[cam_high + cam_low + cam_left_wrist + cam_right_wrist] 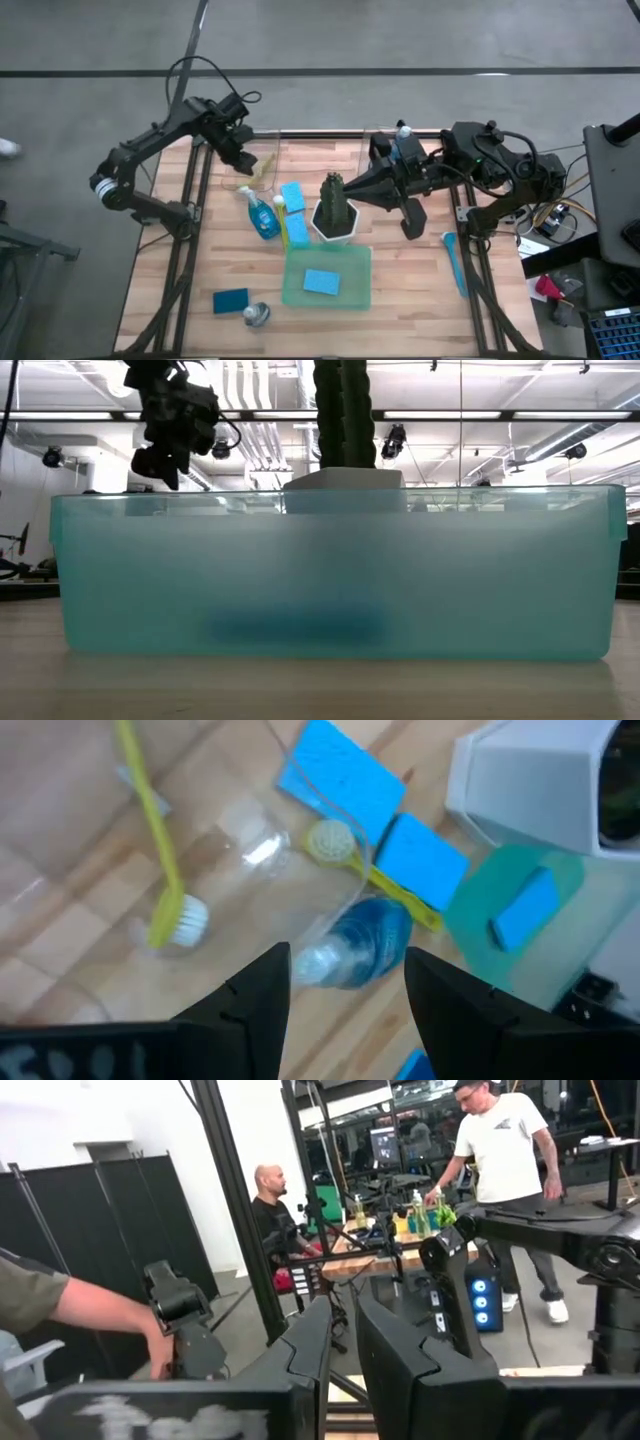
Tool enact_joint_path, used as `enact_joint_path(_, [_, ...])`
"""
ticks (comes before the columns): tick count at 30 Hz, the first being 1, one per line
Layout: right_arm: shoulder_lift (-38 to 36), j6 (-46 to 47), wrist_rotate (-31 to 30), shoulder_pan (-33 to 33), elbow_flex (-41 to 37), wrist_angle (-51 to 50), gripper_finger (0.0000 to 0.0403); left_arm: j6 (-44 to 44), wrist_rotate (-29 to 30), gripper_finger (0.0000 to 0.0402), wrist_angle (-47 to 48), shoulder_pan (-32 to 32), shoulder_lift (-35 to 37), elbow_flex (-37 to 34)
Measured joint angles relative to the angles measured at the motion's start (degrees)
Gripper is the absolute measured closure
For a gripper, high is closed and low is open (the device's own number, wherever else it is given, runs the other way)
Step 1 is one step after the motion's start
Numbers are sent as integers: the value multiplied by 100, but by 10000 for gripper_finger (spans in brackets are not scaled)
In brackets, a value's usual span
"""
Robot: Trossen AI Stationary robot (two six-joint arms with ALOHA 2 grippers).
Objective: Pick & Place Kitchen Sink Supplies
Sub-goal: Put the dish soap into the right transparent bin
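Lying left of centre in the high view, the bottle (264, 215) waits below the left gripper (243, 160), whose fingers are open and empty; it should descend straight, centred on the neck. The right gripper (400, 160) hovers nearly closed, empty

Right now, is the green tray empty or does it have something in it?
Not empty. In the high view one flat blue sponge lies inside the green tray; the low view shows a blue shape through its wall.

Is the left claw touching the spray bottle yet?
Apart. The left wrist view shows the open left claw hovering over the bottle, fingers either side, well above it.
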State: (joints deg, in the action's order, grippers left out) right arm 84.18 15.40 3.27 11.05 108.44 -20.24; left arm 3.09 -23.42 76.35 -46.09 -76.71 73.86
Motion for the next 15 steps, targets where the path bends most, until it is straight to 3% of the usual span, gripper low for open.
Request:
enact_joint_path(7, [-16, 0, 22, 4, 0, -102, 353, -114, -117, 210, 80, 62, 0, -591])
enact_joint_path(15, [-17, -2, 22, 4, 0, -254, 353, -148, -213, 157, -108, 214, 4, -964])
